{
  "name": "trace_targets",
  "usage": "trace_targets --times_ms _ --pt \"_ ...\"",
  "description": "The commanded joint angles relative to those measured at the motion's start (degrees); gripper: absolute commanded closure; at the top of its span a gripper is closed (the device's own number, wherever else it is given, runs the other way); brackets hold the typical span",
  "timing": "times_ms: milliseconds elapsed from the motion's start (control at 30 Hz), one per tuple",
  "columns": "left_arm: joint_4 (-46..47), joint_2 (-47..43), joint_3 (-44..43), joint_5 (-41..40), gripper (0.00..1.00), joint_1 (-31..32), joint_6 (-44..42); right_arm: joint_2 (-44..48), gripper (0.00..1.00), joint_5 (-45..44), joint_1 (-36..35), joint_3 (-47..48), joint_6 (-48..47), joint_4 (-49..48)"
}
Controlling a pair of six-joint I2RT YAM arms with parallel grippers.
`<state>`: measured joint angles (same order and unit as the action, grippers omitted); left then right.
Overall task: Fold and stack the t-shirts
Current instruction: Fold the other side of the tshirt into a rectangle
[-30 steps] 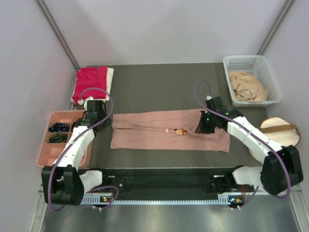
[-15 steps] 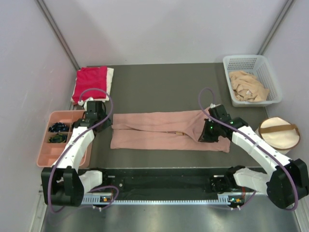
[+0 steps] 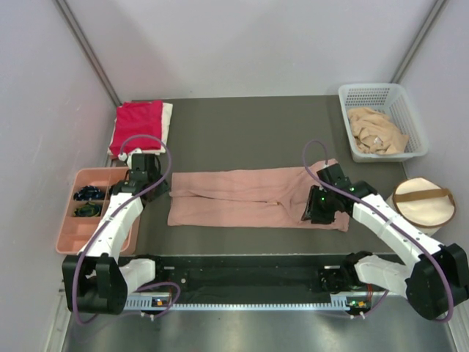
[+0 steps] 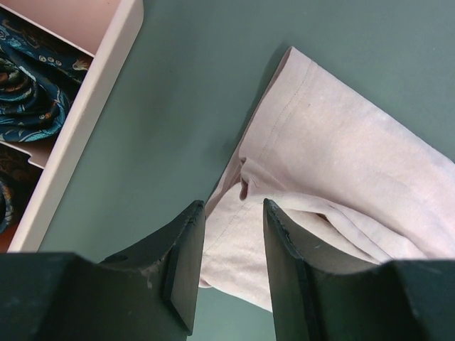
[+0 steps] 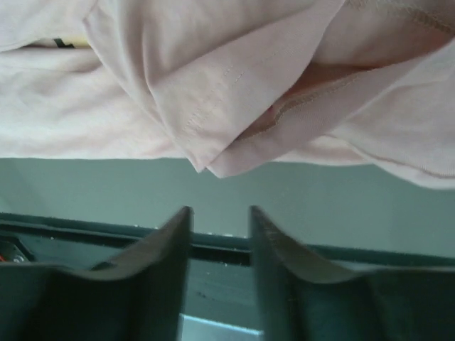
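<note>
Lying across the middle of the table point(image 3: 242, 132), the dusty-pink t-shirt point(image 3: 242, 198) is folded lengthwise into a long strip. The left gripper point(image 4: 233, 213) hangs over its left end, fingers spread with nothing between them. The right gripper point(image 5: 219, 213) sits at the right end by the near hem, also spread and empty. A red t-shirt point(image 3: 138, 126) rests on a white t-shirt point(image 3: 168, 116) at the far left corner. A tan t-shirt point(image 3: 375, 132) fills the basket point(image 3: 366, 91).
</note>
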<state>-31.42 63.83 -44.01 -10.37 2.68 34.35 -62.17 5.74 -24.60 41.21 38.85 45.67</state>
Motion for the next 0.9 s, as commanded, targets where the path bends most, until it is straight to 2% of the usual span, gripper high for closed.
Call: trace_targets --times_ms 0,67,333,633,867 --pt "0.22 -1.87 0.42 -0.44 0.56 -0.22 -0.51 1.7 0.48 -4.41 -0.71 0.97 0.26 4.34" --pt "0.57 -1.78 0.07 0.0 0.56 -0.22 -0.86 2.32 0.43 -5.56 -0.71 2.2 0.08 4.95" --pt "5.84 0.59 -4.05 6.41 0.56 -0.13 -3.67 4.16 0.41 -6.09 -0.71 5.02 1.14 3.02" --pt "13.4 12.18 -9.69 8.26 0.56 -0.13 -4.11 4.16 0.41 -6.35 -0.63 6.16 1.14 2.58" --pt "14.9 22.55 -13.56 6.51 0.56 -0.13 -4.73 1.97 0.4 -6.44 -0.71 8.01 0.35 1.71"
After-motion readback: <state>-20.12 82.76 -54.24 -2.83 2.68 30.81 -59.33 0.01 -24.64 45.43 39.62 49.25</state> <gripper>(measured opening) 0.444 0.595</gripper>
